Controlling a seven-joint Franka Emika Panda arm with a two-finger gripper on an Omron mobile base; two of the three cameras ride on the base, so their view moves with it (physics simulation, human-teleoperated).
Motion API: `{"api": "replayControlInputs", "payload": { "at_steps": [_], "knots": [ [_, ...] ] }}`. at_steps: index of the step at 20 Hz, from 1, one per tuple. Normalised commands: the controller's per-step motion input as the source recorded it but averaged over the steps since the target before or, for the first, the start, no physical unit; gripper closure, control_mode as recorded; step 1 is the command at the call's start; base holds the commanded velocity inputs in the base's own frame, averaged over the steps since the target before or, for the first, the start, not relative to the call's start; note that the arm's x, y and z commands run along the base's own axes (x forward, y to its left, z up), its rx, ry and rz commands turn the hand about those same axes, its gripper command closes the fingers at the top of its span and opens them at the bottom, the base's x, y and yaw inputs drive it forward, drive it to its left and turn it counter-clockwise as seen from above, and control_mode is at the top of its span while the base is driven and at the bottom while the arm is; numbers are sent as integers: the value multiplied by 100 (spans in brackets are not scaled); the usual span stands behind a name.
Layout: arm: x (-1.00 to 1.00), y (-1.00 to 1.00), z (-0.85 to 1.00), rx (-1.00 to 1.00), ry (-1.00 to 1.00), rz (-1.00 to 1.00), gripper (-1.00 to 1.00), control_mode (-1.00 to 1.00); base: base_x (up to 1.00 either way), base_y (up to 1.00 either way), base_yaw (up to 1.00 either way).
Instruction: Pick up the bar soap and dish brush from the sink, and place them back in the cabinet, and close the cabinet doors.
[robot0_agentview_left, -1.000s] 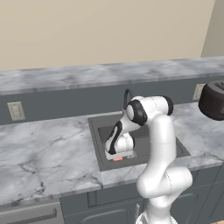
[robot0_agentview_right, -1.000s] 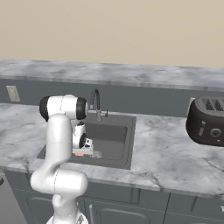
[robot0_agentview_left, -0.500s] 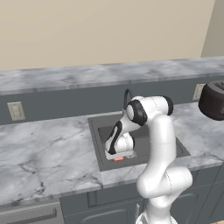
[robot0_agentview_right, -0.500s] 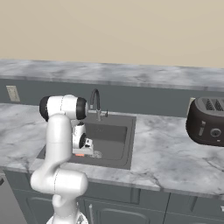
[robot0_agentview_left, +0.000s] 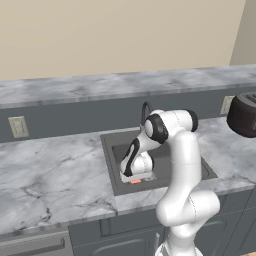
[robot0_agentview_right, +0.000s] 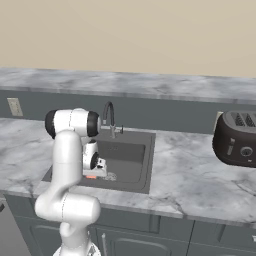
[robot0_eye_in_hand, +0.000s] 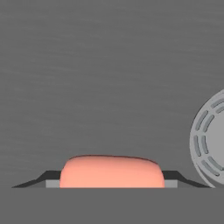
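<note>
Salmon-orange bar soap (robot0_eye_in_hand: 111, 171) lies on the dark grey sink (robot0_eye_in_hand: 109, 78) floor, pinched between the gripper (robot0_eye_in_hand: 111, 183) fingers, one pad at each end. Round metal drain (robot0_eye_in_hand: 210, 140) sits at 3 o'clock of the soap, apart from it

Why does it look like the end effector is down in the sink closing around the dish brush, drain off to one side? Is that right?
Not quite. The end effector is down in the sink, but the thing between its fingertips is the salmon bar soap, not a dish brush. The hand view shows it, with the drain off to one side as you said.
</note>
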Motion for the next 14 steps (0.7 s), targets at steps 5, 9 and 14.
{"api": "replayControlInputs", "payload": {
  "at_steps": [5,9,14],
  "knots": [
    [0,0,26,0,-1,0,100,-100,0,0,0],
    [0,0,40,0,0,0,100,-100,0,0,0],
    [0,0,43,0,0,0,100,-100,0,0,0]
  ]
}}
